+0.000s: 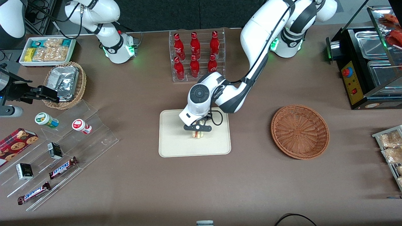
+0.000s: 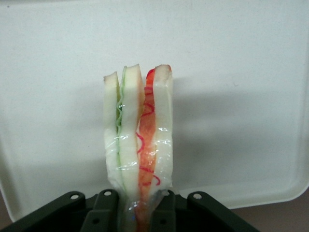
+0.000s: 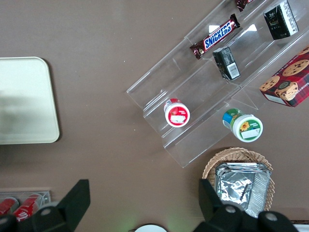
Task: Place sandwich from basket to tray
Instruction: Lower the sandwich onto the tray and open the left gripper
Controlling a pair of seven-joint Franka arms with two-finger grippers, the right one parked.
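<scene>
Sandwich (image 1: 198,135) in tool (image 1: 198,129) over tray (image 1: 176,144)

The arm's wrist covers part of the tray (image 1: 171,147) in the front view, along the edge farthest from the camera. Under the wrist the gripper (image 1: 198,131) hides most of the sandwich (image 1: 198,135); only a small pale bit shows below it.

In the left wrist view the frame cuts off the gripper (image 2: 137,215), and the sandwich (image 2: 140,145) runs down between its fingers (image 2: 104,212) and out of the picture. The tray (image 2: 241,72) runs off three sides of that view.

At the counter's edge toward the working arm, the snack packets (image 1: 389,146) and the black warmer (image 1: 364,62) are cut by the frame. At the parked arm's end the cookie box (image 1: 15,141) is cropped too. In the right wrist view only two rounded corners of the tray (image 3: 24,101) are in frame.
</scene>
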